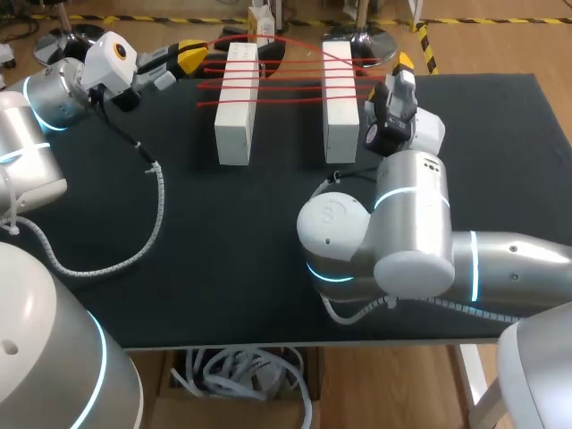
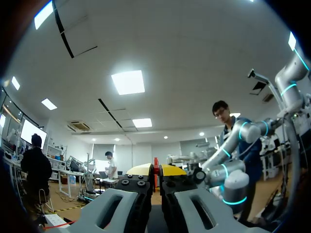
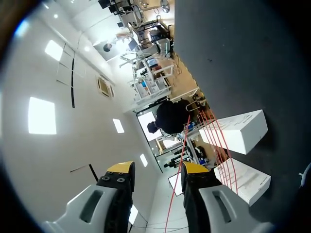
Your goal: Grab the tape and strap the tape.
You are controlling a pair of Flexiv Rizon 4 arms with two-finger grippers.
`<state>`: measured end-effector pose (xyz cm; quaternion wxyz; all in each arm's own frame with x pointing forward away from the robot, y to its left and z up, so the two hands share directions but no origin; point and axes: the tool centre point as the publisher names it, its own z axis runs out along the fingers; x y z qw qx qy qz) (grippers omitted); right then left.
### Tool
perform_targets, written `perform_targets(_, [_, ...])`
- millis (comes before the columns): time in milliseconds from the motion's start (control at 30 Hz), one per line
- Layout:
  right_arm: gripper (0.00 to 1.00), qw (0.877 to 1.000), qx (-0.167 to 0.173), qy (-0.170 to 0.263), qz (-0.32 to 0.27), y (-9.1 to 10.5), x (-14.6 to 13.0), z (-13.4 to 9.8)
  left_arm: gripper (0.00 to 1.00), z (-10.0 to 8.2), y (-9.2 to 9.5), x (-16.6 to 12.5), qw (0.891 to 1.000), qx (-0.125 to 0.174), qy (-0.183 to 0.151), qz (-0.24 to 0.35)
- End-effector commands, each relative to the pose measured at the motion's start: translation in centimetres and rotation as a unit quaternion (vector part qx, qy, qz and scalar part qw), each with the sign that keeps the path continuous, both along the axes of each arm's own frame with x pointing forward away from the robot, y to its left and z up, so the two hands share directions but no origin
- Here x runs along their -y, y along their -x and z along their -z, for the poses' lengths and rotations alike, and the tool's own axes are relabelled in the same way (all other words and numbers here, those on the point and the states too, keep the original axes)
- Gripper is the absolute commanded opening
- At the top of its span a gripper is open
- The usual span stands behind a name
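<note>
Fingers on the left gripper [image 1: 189, 55] sit pinched together in the head view, just off the far left corner of the left block [image 1: 235, 103], above the black table [image 1: 223, 232]. Red tape [image 1: 286, 76] runs in several strands from that gripper across the top of the left block and on over the right block [image 1: 340, 103], which lies parallel beside it. One strand arcs higher than the rest. The right gripper [image 1: 404, 61] is on the other side of the left block, past the right block, where the strands end. Its finger gap can't be judged from this view.

Left wrist view: the yellow-tipped fingers [image 2: 138, 170] are nearly closed, with only a thin gap. A red strip of tape [image 2: 156, 165] is clamped in that gap. The left block is just visible at the lower left edge.

Right wrist view: the right gripper [image 3: 156, 170] has its fingers clearly apart, holding nothing. A tape [image 3: 177, 184] strand passes between them, close against one finger, and leads toward both blocks ahead, which other strands cross.
</note>
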<state>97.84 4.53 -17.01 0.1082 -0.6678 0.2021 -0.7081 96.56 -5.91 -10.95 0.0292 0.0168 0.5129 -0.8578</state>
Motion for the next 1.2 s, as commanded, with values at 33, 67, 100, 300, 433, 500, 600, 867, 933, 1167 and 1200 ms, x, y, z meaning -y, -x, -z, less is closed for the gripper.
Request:
perform_targets(33, [0.39, 1.0, 0.001, 0.001, -0.001, -0.1, 0.0, -0.3, 0.0, 0.1, 0.0, 0.0, 1.0, 0.001, 0.001, 0.0])
perform_targets(67, [0.39, 1.0, 0.002, 0.001, -0.001, -0.1, -0.1, -0.4, 0.0, 0.1, 0.0, 0.0, 1.0, 0.001, 0.001, 0.0])
perform_targets(100, [0.38, 1.0, 0.003, 0.002, -0.002, -0.1, -0.1, -0.4, 0.0, 0.1, 0.0, 0.0, 1.0, 0.001, 0.001, 0.0])
perform_targets(300, [0.36, 1.0, 0.006, 0.003, -0.006, -0.2, -0.4, -0.5, 0.0, 0.1, 0.0, 0.0, 1.0, 0.001, 0.001, 0.0])
perform_targets(433, [0.33, 1.0, 0.007, 0.003, -0.008, -0.2, -0.5, -0.6, 0.0, 0.1, 0.0, 0.0, 1.0, 0.001, 0.001, 0.0])
perform_targets(500, [0.33, 1.0, 0.008, 0.003, -0.008, -0.2, -0.6, -0.7, 0.0, 0.1, 0.0, 0.0, 1.0, 0.001, 0.001, 0.0])
perform_targets(600, [0.32, 1.0, 0.009, 0.003, -0.009, -0.3, -0.6, -0.7, 0.0, 0.1, 0.0, 0.0, 1.0, 0.001, 0.001, 0.0])
perform_targets(867, [0.27, 1.0, 0.009, 0.002, -0.011, -0.4, -0.8, -0.7, 0.0, 0.1, 0.0, 0.0, 1.0, 0.001, 0.001, 0.0])
perform_targets(933, [0.26, 1.0, 0.009, 0.002, -0.012, -0.5, -0.9, -0.7, 0.0, 0.1, 0.0, 0.0, 1.0, 0.001, 0.001, 0.0])
perform_targets(1167, [0.25, 1.0, 0.008, 0.0, -0.015, -0.7, -1.3, -0.6, 0.0, 0.1, 0.0, 0.0, 1.0, 0.001, 0.001, 0.0])
perform_targets(1200, [0.25, 1.0, 0.008, 0.0, -0.016, -0.7, -1.3, -0.6, 0.0, 0.1, 0.0, 0.0, 1.0, 0.001, 0.001, 0.0])
